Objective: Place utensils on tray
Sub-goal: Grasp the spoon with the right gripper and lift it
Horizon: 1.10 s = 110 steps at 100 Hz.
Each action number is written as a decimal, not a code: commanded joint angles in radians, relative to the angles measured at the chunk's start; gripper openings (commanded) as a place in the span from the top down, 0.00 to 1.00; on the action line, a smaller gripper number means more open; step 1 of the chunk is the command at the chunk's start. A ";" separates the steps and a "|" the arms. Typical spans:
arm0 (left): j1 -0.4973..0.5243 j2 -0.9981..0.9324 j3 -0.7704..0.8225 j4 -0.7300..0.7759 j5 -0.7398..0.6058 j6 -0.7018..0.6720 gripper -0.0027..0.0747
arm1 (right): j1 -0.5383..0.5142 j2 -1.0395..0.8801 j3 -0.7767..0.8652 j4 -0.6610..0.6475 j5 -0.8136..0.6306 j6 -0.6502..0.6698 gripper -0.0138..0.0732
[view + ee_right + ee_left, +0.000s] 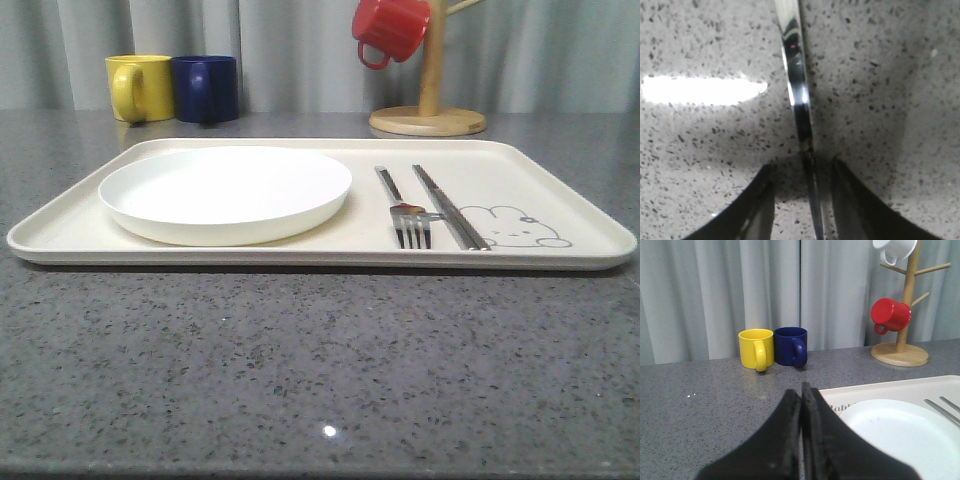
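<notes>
My left gripper (801, 405) is closed, its two black fingers (785, 435) pressed flat together with nothing between them, held level and high above the table. My right gripper (802, 200) points straight down, close over the surface, its dark fingers (752, 210) spread apart with a slim steel handle (799, 100) running between them, touching neither.

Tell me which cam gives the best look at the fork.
Front view: the fork lies whole on the tray, between the plate and the chopsticks. The left wrist view catches just handle ends at its edge.
</notes>
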<state>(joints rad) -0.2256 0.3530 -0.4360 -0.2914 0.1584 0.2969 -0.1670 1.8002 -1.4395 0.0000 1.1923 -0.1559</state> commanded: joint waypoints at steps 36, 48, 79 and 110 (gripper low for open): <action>-0.007 0.006 -0.027 -0.003 -0.083 -0.003 0.99 | -0.008 -0.054 -0.028 0.041 0.029 0.034 0.92; -0.007 0.006 -0.027 -0.003 -0.083 -0.003 0.99 | -0.005 -0.097 -0.033 0.086 0.050 0.089 0.92; -0.007 0.006 -0.027 -0.003 -0.083 -0.003 0.99 | 0.154 -0.244 -0.069 0.104 0.038 0.243 0.92; -0.007 0.006 -0.027 -0.003 -0.083 -0.003 0.99 | 0.379 -0.207 -0.066 0.104 -0.056 0.385 0.92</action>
<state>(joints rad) -0.2256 0.3530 -0.4360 -0.2914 0.1584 0.2969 0.1704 1.6163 -1.4780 0.0954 1.1946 0.1900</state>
